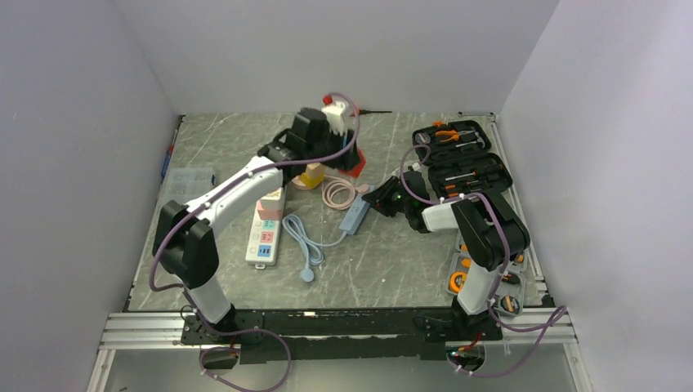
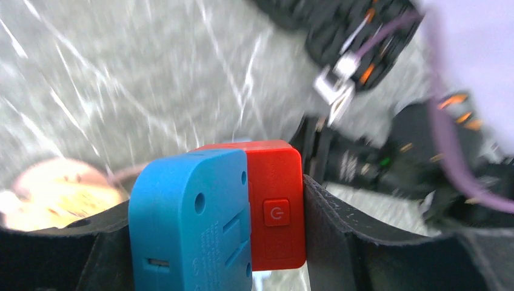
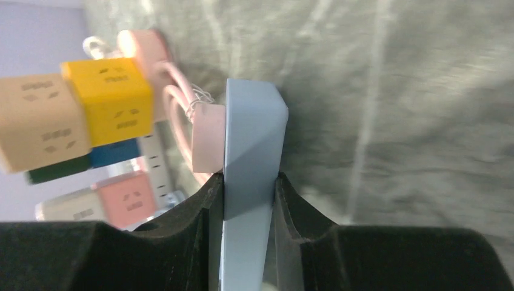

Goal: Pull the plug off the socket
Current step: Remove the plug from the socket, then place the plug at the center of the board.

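Observation:
The socket (image 1: 265,231), a long white strip with pink, green and blue outlets, lies left of centre; its far end is hidden under my left arm. In the right wrist view a pink and white cube shows at the left. My left gripper (image 1: 347,159) (image 2: 215,218) hangs above the table's middle back, shut on a blue block joined to a red block (image 2: 276,206) with a power button. My right gripper (image 1: 377,198) (image 3: 248,188) is shut on a grey-blue block (image 1: 355,215) (image 3: 251,139). A pink plug (image 3: 208,136) on a coiled pink cable (image 1: 337,194) sits against that block's side.
A yellow and beige cube (image 1: 310,175) (image 3: 109,100) stands behind the strip. A pale blue cord (image 1: 301,237) loops across the centre. An open black tool case (image 1: 462,155) is at the back right, orange tools (image 1: 459,280) by the right base, and a clear box (image 1: 186,180) at the left.

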Robot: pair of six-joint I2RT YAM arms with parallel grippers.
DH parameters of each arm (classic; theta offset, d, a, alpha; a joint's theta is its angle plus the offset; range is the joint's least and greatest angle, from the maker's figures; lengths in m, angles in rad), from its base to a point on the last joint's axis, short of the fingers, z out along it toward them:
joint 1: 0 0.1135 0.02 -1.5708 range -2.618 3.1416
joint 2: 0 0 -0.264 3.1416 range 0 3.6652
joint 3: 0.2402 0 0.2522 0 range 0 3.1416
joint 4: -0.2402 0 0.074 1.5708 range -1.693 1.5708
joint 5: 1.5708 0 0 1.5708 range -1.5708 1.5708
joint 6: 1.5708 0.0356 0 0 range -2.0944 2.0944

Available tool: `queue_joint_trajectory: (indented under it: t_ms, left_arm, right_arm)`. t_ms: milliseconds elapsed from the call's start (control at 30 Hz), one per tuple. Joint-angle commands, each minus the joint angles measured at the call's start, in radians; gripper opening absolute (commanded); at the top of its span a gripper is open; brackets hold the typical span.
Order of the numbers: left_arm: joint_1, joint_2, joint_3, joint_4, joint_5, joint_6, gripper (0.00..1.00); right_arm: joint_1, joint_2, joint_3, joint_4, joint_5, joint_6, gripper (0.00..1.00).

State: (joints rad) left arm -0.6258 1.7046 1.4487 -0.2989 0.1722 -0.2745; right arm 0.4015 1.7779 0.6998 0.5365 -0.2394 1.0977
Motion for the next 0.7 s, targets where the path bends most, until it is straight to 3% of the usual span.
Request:
queue_joint_trajectory:
  t_ms: [0, 133, 300, 667]
  left_arm:
    - [0.021, -0.116, 0.134, 0.155, 0.041, 0.013, 0.00]
    - [0.023, -0.127, 0.123, 0.142, 0.060, 0.005, 0.00]
    - [0.019, -0.172, -0.021, 0.143, 0.080, 0.047, 0.00]
    - [-0.124, -0.244, -0.290, 0.099, 0.085, 0.375, 0.00]
  right_arm:
    - [-0.001, 0.039, -0.005, -0.154, 0.113, -0.086, 0.00]
    - [-0.002, 0.036, -0.004, -0.147, 0.106, -0.084, 0.00]
    - [-0.017, 0.000, 0.014, -0.161, 0.090, -0.108, 0.00]
    - [-0.058, -0.020, -0.017, -0.125, 0.017, -0.146, 0.00]
